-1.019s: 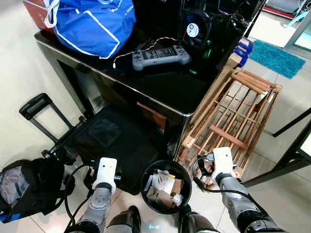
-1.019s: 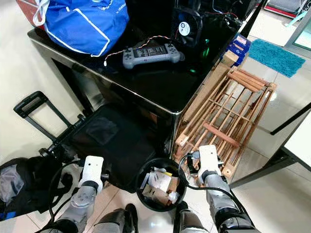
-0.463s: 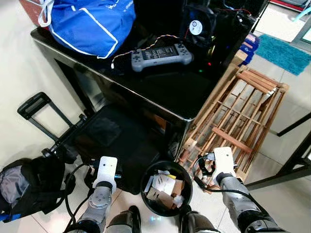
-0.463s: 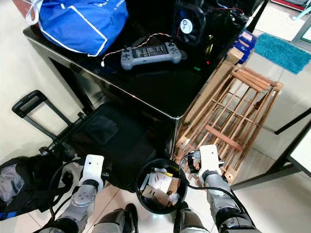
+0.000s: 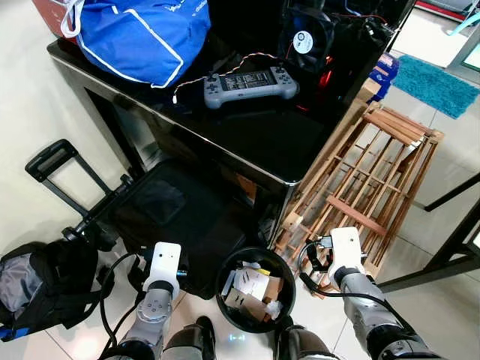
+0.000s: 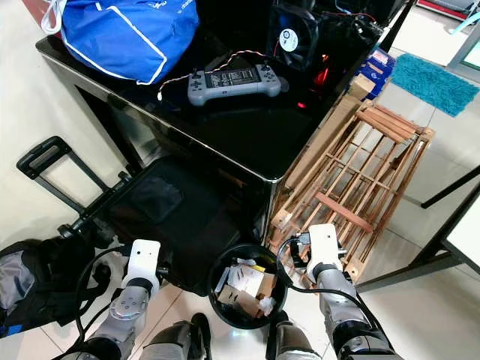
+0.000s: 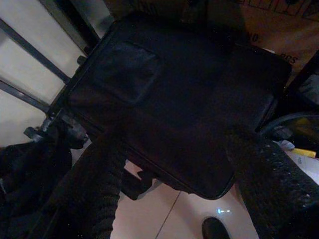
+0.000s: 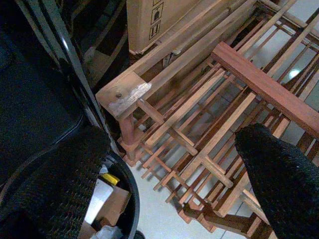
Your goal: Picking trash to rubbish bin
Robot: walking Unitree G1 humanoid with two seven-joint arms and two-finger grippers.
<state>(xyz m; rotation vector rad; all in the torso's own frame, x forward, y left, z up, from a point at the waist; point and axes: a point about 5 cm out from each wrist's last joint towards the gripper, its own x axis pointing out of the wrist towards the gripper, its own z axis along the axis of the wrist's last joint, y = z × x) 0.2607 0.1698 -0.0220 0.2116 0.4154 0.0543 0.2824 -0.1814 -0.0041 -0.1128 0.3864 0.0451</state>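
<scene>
The round black rubbish bin (image 5: 253, 289), full of crumpled paper and cardboard trash (image 5: 253, 289), sits on the floor at six o'clock between both grippers. The left gripper (image 7: 174, 164), fingers spread and empty, hovers at seven o'clock over a black fabric suitcase (image 5: 176, 217). The right gripper (image 8: 164, 164), also spread and empty, hangs at five o'clock before a folded wooden slatted rack (image 5: 360, 187). A grey handheld controller (image 5: 247, 84) lies at twelve o'clock on the glossy black table (image 5: 270, 142).

Your bin (image 5: 255, 292) sits boxed in: black case (image 5: 176, 217) touching at 10 o'clock, wooden rack (image 5: 360, 195) just beside at 2, black surface (image 5: 247, 127) overhanging at 12. Bin mouth open from above, half full of paper. Bare floor (image 5: 439, 292) at 3 gives passage; backpack (image 5: 41, 289) blocks 9.
</scene>
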